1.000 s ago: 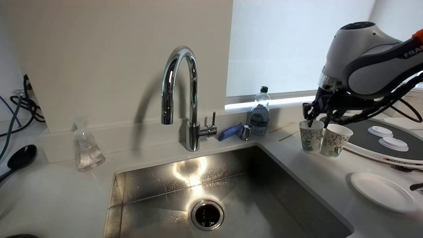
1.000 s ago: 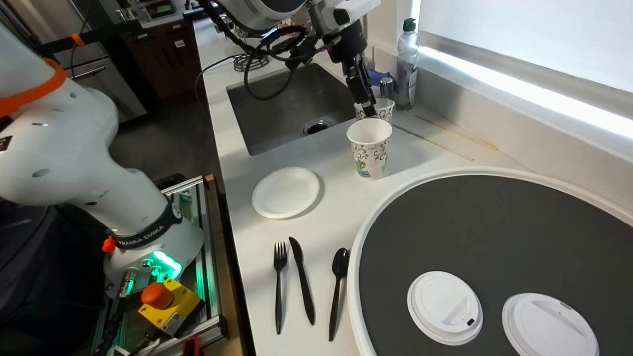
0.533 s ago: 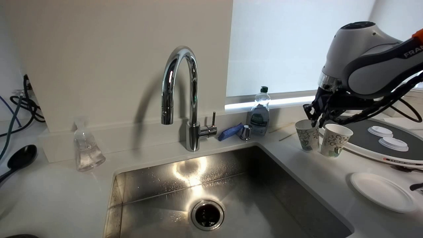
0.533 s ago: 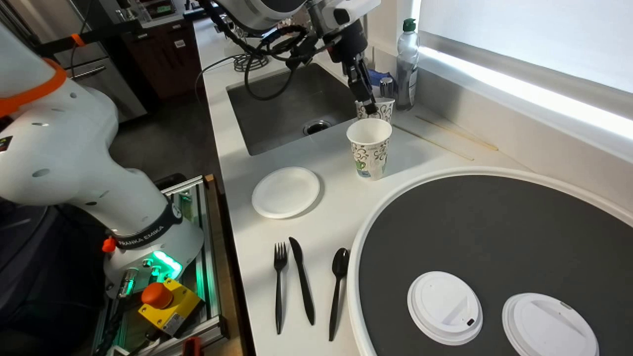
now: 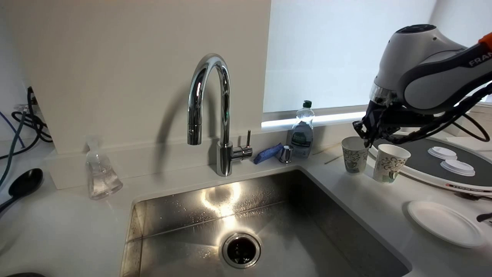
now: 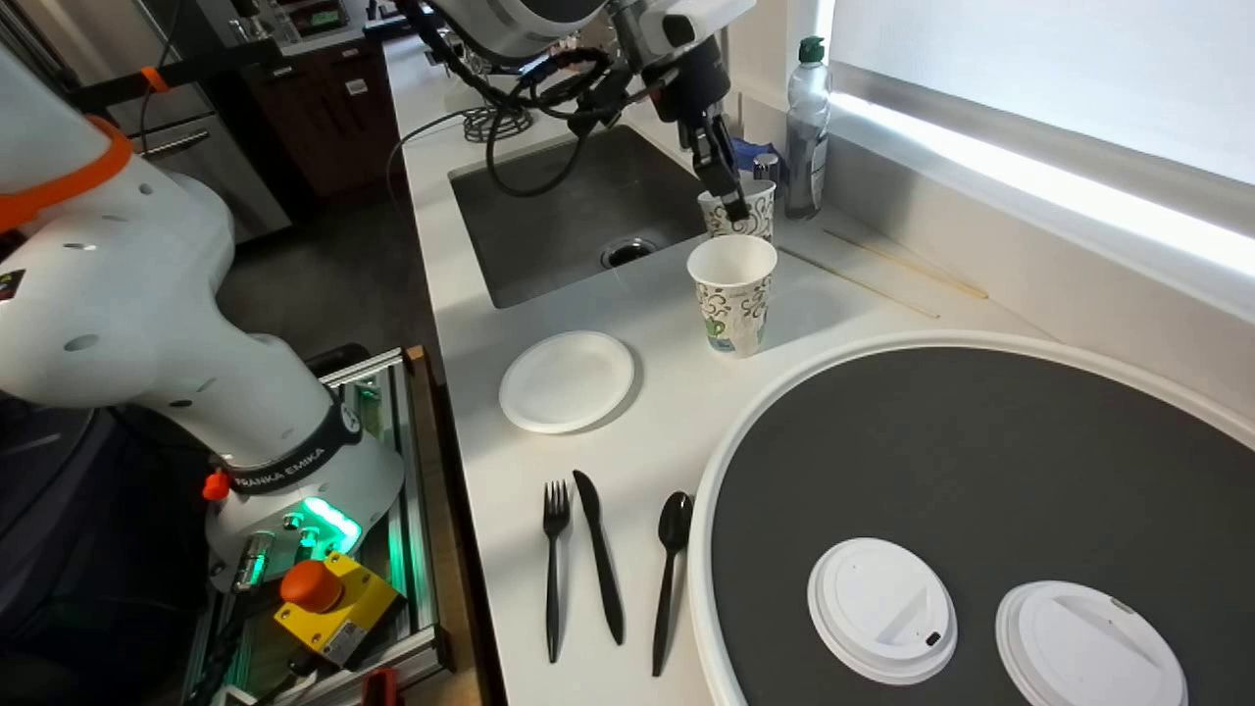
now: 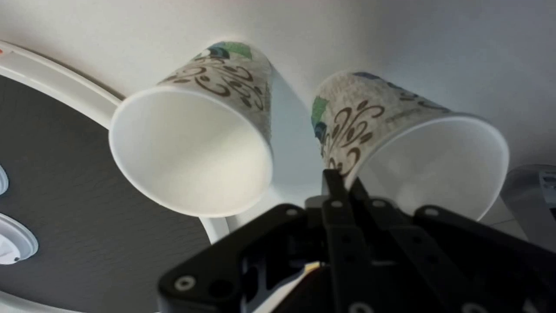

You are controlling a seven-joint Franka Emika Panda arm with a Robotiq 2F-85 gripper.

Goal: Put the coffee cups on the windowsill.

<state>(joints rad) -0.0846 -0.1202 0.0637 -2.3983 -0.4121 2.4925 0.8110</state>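
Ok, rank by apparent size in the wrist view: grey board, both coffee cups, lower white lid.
1. Grey board, cropped
2. Coffee cup beside it and coffee cup at the jaws, partly hidden: too alike to rank
3. Lower white lid, cropped

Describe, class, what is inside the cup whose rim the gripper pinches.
The wrist view shows one fingertip of the gripper inside the pinched cup, and its pale inner wall. The gripper covers part of the interior; whatever lies behind it cannot be seen.
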